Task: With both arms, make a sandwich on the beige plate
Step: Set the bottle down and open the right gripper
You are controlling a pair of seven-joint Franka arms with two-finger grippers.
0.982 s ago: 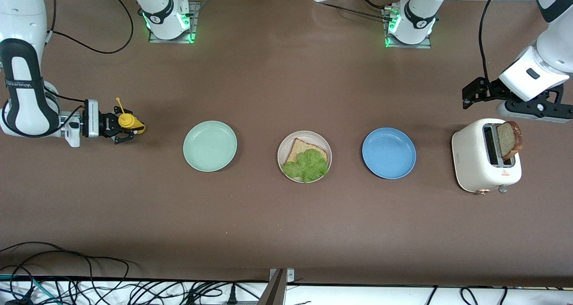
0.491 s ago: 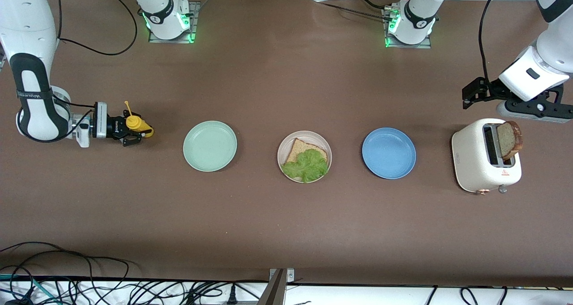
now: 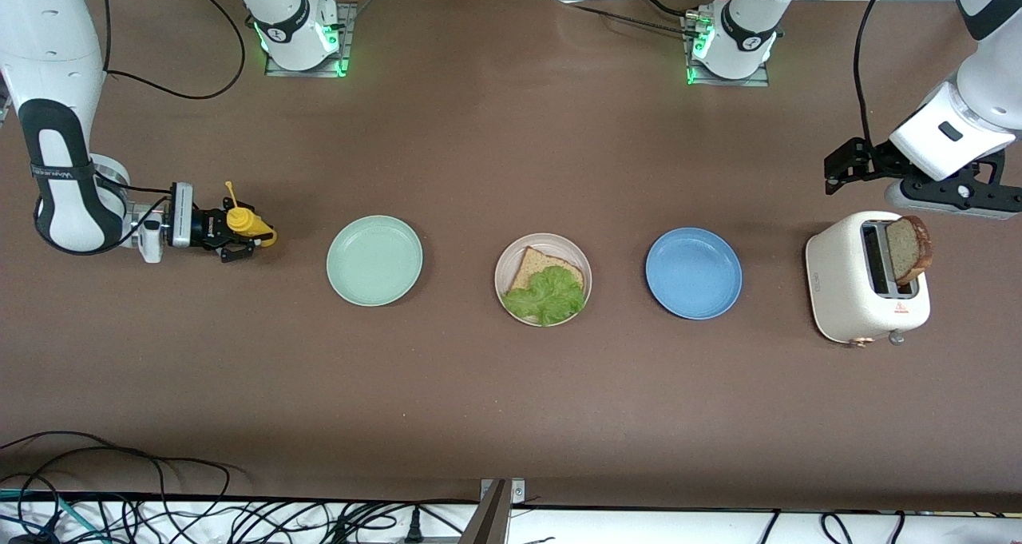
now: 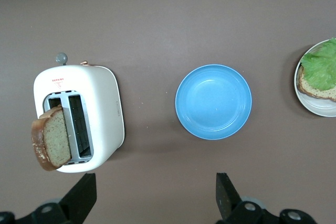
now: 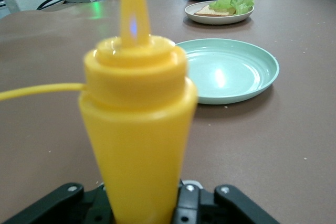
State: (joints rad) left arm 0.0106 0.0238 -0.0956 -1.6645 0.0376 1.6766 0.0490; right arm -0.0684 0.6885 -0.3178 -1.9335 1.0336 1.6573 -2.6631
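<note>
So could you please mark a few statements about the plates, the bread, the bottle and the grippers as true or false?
1. The beige plate holds a bread slice under lettuce. True.
2. The toaster is empty. False: a second slice sticks out of it.
3. The blue plate carries lettuce. False: nothing lies on it.
4. The yellow bottle sits between the right gripper fingers. True.
5. The left gripper is shut. False: open, above the table beside the toaster.

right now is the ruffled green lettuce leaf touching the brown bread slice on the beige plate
Touching: the front view shows the lettuce leaf lying on the bread slice, overlapping it.
</note>
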